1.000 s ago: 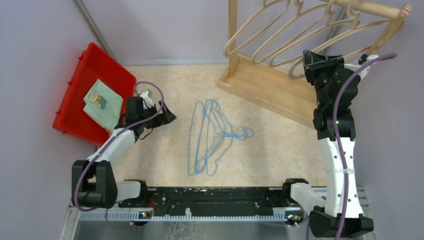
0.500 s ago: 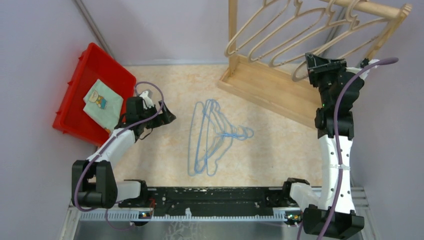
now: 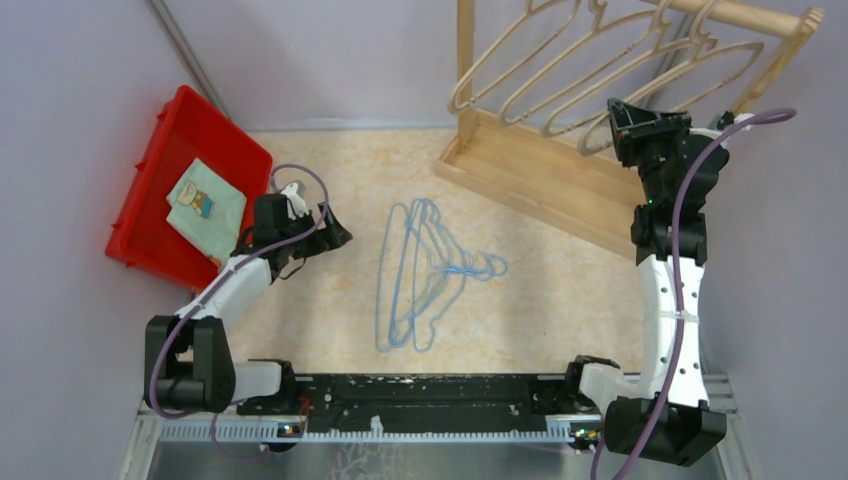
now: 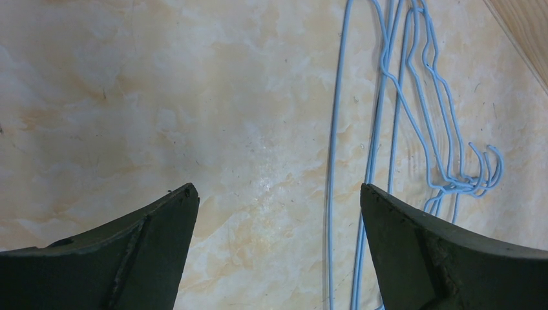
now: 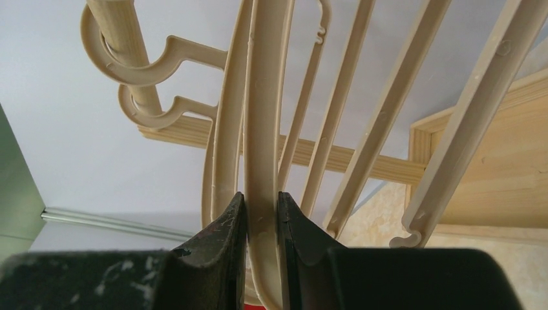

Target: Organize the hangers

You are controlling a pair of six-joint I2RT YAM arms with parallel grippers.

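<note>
Red bin, holding a cloth, sits far left of the rack. Left gripper hovers low over the table, left of the rack, on a bent, forward-reaching arm; its fingers are spread wide and empty. Blue wire hangers lie heaped flat between that gripper and the rack (likely waiting to be hung). Right gripper, raised on an upright arm at the rack's right end, pinches a beige hanger among others hooked on the rail, probably to seat it there.
</note>
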